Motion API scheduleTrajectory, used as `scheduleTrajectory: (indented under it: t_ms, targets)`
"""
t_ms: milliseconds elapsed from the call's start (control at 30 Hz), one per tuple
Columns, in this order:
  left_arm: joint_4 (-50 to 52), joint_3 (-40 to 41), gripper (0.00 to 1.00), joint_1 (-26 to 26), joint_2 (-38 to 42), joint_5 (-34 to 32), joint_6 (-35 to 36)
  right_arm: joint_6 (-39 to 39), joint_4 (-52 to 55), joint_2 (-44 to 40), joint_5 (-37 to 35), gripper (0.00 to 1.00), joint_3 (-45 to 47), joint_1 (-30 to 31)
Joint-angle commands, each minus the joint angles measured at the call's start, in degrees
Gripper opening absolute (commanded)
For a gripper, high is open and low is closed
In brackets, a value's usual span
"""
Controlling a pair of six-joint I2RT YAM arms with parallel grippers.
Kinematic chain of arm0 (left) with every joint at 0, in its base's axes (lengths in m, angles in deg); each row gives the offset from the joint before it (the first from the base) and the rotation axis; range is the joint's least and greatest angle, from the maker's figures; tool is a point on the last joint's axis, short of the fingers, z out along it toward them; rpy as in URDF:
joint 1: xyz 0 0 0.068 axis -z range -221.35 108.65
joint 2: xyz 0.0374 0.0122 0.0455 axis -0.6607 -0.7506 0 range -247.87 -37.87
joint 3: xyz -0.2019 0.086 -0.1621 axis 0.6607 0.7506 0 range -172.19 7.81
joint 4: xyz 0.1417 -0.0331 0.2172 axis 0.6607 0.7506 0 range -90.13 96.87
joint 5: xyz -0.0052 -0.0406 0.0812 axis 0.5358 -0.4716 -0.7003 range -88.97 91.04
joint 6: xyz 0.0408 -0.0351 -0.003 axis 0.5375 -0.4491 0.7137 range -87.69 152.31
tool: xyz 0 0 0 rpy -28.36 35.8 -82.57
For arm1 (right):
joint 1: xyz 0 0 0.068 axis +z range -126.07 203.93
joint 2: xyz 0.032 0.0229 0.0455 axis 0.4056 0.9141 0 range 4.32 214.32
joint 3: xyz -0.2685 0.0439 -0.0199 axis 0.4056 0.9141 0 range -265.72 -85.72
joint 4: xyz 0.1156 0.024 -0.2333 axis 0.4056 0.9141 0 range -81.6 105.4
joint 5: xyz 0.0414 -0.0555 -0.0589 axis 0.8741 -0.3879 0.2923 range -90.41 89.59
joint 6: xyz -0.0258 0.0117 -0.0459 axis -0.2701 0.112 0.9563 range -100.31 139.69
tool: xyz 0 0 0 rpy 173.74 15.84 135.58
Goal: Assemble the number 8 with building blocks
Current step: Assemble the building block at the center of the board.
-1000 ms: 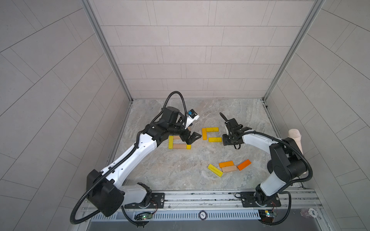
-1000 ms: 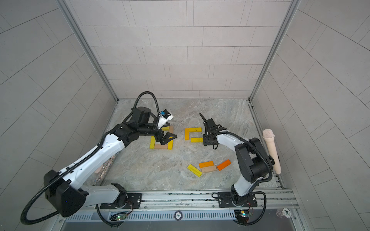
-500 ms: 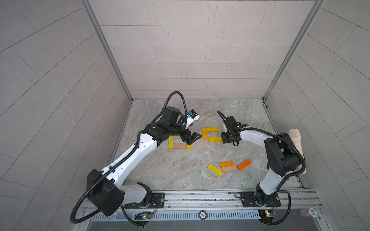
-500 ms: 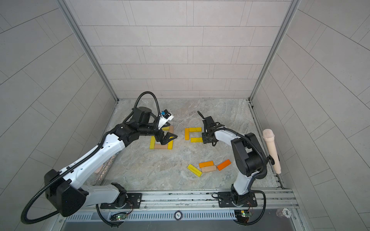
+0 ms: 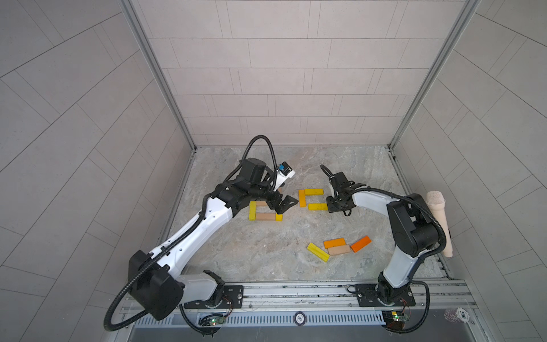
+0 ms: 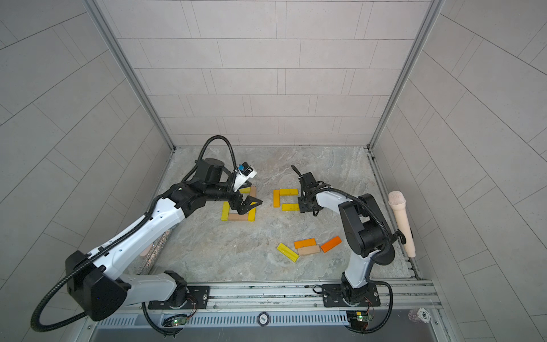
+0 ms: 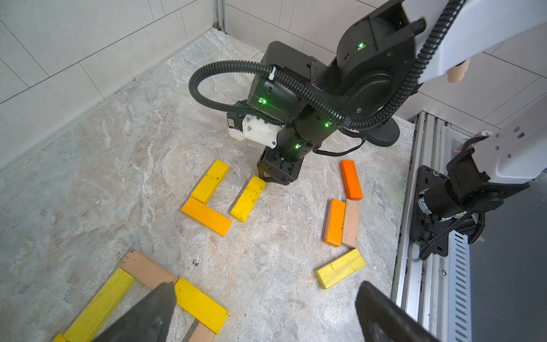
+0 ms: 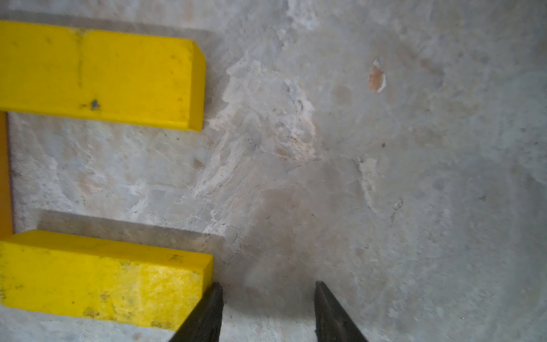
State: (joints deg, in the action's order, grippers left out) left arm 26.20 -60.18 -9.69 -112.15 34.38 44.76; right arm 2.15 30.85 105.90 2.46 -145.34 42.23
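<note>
- The lower yellow wooden bar (image 5: 318,206) lies unmoved on the marble desk (image 5: 266,251), third side of the unfinished number 8 (image 5: 301,198).
- The right pincer (image 8: 266,288) has eased slightly apart, empty, one fingertip against the bar's end: bar placed, I judge.
- The left pincer (image 7: 265,285) hovers, spread wide.

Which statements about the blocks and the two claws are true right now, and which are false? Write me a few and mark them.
1. The right gripper is clamped on a yellow block. False: its jaws stand apart over bare floor, just past that block's end.
2. The left gripper is open and empty. True.
3. Four loose blocks lie clustered, with neither gripper touching them. True.
4. The bars beside the right gripper form a closed square. False: three bars make a C, open toward that gripper.
</note>
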Motion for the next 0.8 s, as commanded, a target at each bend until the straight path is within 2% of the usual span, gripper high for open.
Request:
scheduleTrajectory:
  t_ms: [0, 767]
  targets:
    - [-0.6, -0.5, 1.00, 0.4, 0.0, 0.2, 0.7, 0.6, 0.2, 0.7, 0.4, 0.54, -0.9, -0.1]
    - [-0.6, -0.5, 1.00, 0.3, -0.1, 0.0, 0.7, 0.3, -0.4, 1.7, 1.8, 0.56, -1.8, -0.1]
